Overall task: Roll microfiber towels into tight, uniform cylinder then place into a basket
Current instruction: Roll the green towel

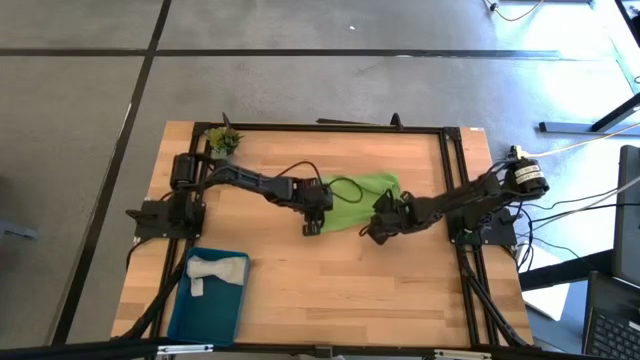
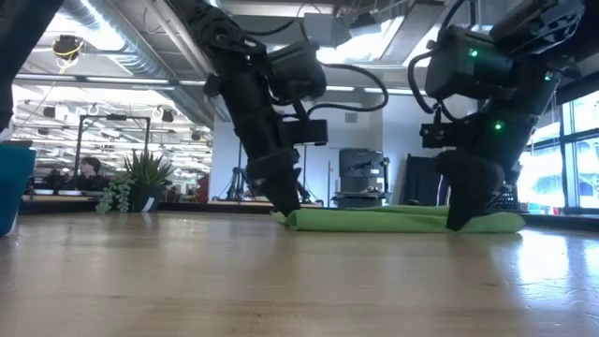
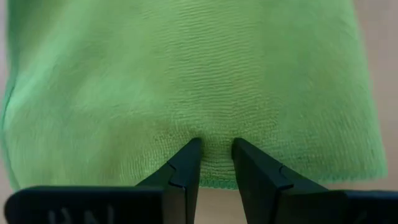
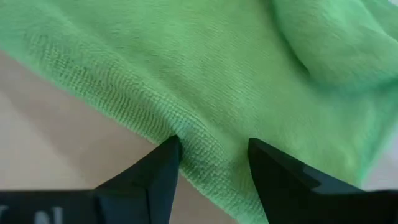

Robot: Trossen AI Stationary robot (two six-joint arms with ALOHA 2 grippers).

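At table centre, slightly toward 12 o'clock, lies the lime green towel [image 1: 365, 197], flat-ish and folded, not yet a cylinder. Its long axis runs roughly 9-to-3 in the high view, tilted a bit: the 3 o'clock end sits nearer 12, the 9 o'clock end nearer 6. The low view shows it as a low, wide strip on the wooden table [image 1: 330, 290], w/ a thicker hump toward its 3 o'clock end.

Progress, judged: abt half. The light grey towel [image 1: 214, 272] is rolled up and sits inside the teal basket [image 1: 205, 315] at approx 7 o'clock of the table. The green one has yet to be rolled tight and carried over.

Left gripper [image 3: 215, 152] is at the green towel's 9 o'clock edge, fingers nearly together but still part open over flat cloth, not gripping it. Right gripper [image 4: 212, 155] is at the towel's 3–4 o'clock edge, fingers wider apart, straddling a fold of the hem; it is about half open, not clamped, and the cloth puckers between the tips.

Both are low, at table level. Looks like the start of the roll or an edge being straightened; can't say which. A small plant sprig [image 1: 224, 140] stands at the 11 o'clock corner, well apart from the work.
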